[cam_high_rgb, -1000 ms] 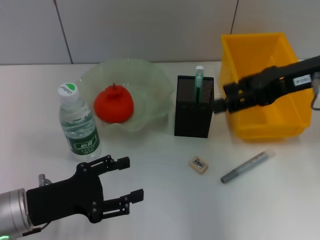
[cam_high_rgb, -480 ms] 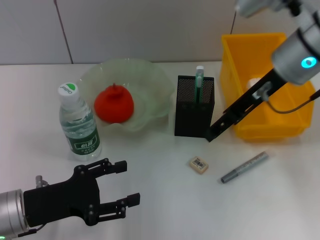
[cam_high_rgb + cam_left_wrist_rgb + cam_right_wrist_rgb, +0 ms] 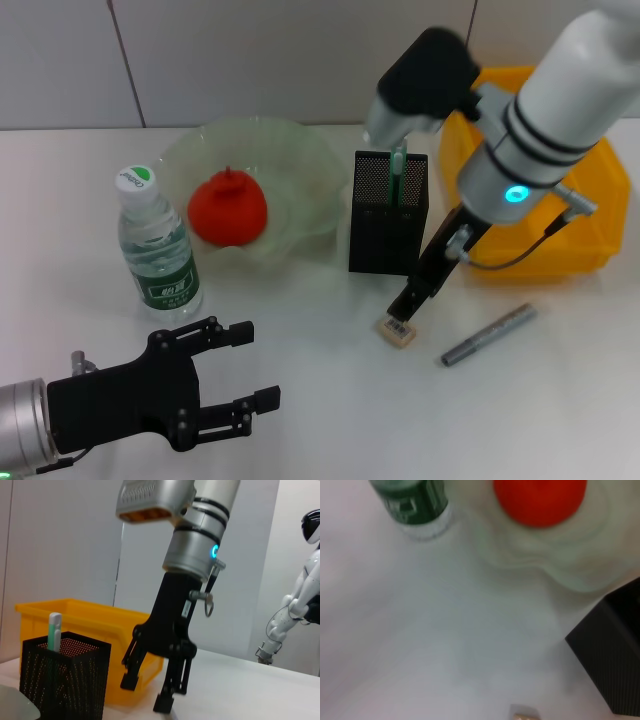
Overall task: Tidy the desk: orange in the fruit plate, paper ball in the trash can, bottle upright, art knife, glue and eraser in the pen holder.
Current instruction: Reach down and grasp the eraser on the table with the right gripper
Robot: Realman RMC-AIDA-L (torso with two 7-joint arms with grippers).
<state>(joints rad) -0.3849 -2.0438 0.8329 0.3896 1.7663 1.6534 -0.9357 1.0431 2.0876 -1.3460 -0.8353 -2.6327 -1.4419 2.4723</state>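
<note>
My right gripper (image 3: 412,302) hangs over the eraser (image 3: 397,330) and covers its far edge in the head view; in my right wrist view only a sliver of the eraser (image 3: 525,716) shows, cut by the frame edge. My right arm hides much of the yellow bin (image 3: 590,215) at two o'clock, so its contents cannot be read. The bottle (image 3: 415,507), the orange (image 3: 540,501) and the pen holder (image 3: 612,655) are each cropped and blurred in my right wrist view. My left arm runs off the head view's seven o'clock corner.
</note>
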